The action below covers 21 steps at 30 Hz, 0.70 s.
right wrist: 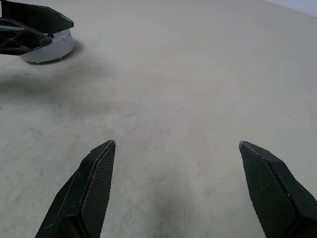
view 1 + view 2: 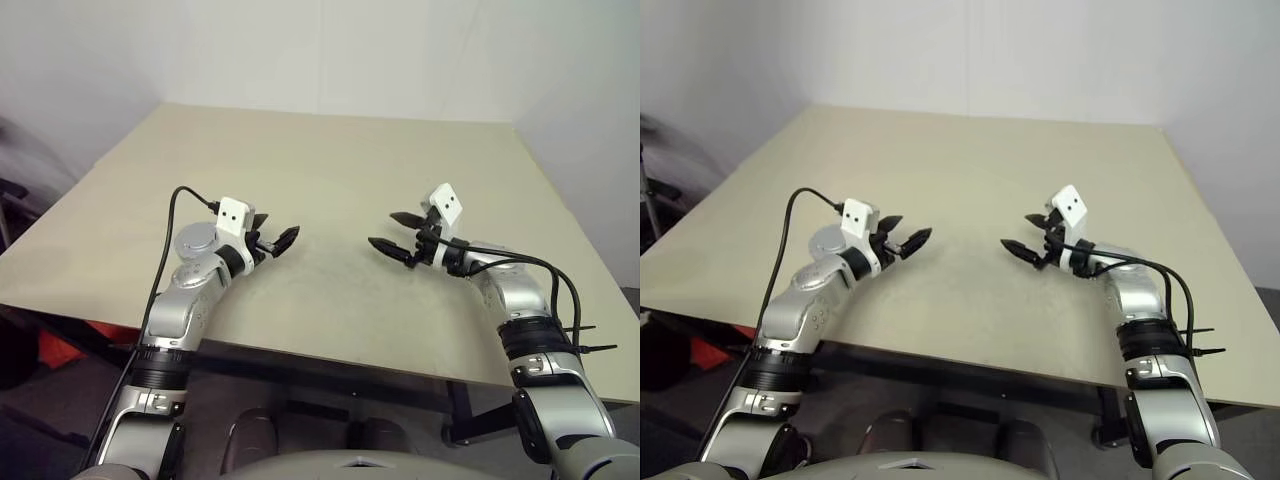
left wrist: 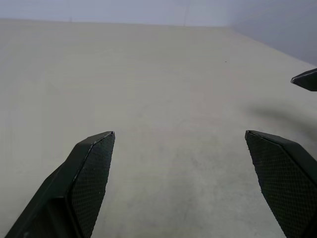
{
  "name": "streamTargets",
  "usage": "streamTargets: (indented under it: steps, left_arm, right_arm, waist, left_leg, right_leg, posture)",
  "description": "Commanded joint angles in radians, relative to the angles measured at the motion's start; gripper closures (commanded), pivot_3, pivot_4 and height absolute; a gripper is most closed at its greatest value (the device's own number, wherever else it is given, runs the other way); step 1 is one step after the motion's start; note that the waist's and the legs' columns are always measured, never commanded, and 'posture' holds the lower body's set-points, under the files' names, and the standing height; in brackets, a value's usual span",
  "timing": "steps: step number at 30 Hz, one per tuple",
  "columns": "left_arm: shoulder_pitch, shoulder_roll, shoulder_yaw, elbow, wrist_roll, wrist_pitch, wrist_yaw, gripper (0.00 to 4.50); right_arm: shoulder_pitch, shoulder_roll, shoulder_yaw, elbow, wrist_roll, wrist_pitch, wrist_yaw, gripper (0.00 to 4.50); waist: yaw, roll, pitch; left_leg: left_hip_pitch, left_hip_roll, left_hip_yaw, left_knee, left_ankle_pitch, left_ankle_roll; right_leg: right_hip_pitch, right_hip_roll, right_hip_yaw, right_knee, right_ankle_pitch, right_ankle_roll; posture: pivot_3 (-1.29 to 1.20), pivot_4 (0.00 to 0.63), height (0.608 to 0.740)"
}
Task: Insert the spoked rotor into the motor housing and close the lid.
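Left gripper (image 2: pixel 277 228) was wide open, its two black fingers well apart, holding nothing and touching nothing. It hung just above the table (image 2: pixel 330 160), well in from the near edge on the left, pointing toward the middle. The left wrist view showed bare beige tabletop between its fingers (image 3: pixel 89 173).

Right gripper (image 2: pixel 384 230) was also fully released, fingers spread, empty, no contact with anything. It hung above the table on the right, pointing toward the left gripper. The two grippers faced each other across a gap of plain tabletop, apart, tips not touching. The right wrist view showed bare table between its fingers (image 1: pixel 94 183), with the left gripper's black fingers across the gap and a pale rounded piece right behind them; could not tell what that piece was.

Could not tell where the spoked rotor, motor housing or lid lay, so their place relative to either gripper could not be given. Neither gripper gripped any of them.
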State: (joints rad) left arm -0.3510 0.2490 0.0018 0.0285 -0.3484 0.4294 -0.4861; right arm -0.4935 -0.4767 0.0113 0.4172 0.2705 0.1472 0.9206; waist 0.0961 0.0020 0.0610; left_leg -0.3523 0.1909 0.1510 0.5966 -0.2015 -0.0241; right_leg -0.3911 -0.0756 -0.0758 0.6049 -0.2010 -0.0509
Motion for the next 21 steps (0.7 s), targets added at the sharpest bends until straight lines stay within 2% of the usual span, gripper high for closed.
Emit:
streamTargets:
  steps: [1,21]
  left_arm:
    - [-0.03,-0.003,0.015,-0.015,0.003,-0.03,0.0,0.02]
    - [-0.031,-0.007,0.018,-0.007,0.001,-0.039,-0.003,0.02]
  right_arm:
    - [-0.036,0.0,-0.022,-0.022,0.006,-0.003,-0.003,0.0]
    - [-0.03,-0.004,-0.028,0.019,-0.002,-0.04,-0.001,0.0]
  waist:
    - [0.0,0.0,0.0]
    - [0.0,0.0,0.0]
  left_leg:
    - [0.0,0.0,0.0,0.0,0.0,0.0]
    - [0.0,0.0,0.0,0.0,0.0,0.0]
  right_leg:
    - [0.0,0.0,0.0,0.0,0.0,0.0]
    - [0.0,0.0,0.0,-0.001,0.0,0.0]
  posture:
    - [0.0,0.0,0.74]
    - [0.0,0.0,0.74]
